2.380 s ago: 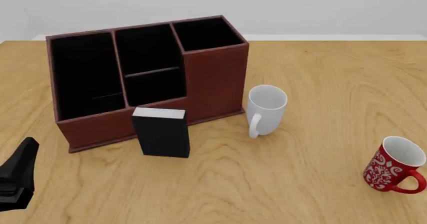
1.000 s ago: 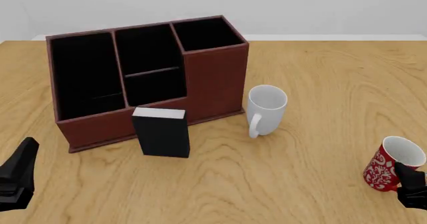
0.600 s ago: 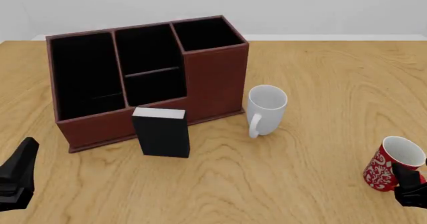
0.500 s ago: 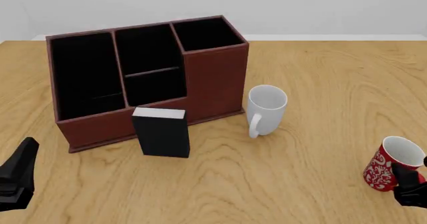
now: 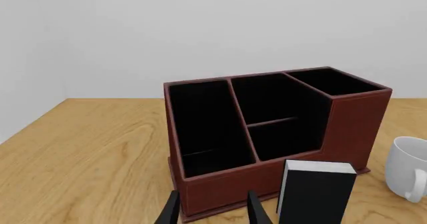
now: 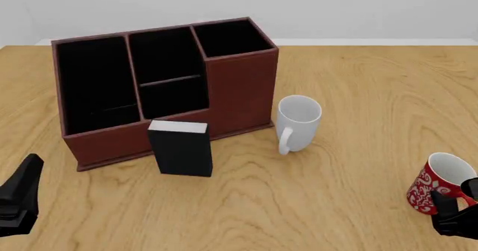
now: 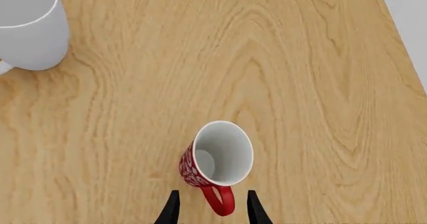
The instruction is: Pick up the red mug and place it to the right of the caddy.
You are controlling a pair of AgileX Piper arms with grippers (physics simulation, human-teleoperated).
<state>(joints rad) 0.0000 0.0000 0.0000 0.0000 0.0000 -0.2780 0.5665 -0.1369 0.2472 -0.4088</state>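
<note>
The red mug (image 6: 438, 182) with its white floral pattern stands upright at the table's front right, far to the right of the caddy (image 6: 240, 88). In the right wrist view the mug (image 7: 219, 155) shows its white inside, and its red handle (image 7: 219, 202) lies between my fingers. My right gripper (image 6: 454, 216) is open and hovers just in front of the mug, above the handle; in the wrist view my right gripper (image 7: 212, 211) holds nothing. My left gripper (image 6: 19, 201) is open and empty at the front left. The left wrist view shows the caddy (image 5: 357, 126) ahead of the left gripper (image 5: 212, 214).
A plain white mug (image 6: 298, 122) stands just right of the caddy's front corner. A small black box with a white top (image 6: 181, 148) stands against the caddy's front. The wooden table (image 6: 359, 83) extends behind and right of the white mug.
My right gripper has come into the front view at the lower right and settled lower, by the red mug's handle. The mug and the left arm have not moved.
</note>
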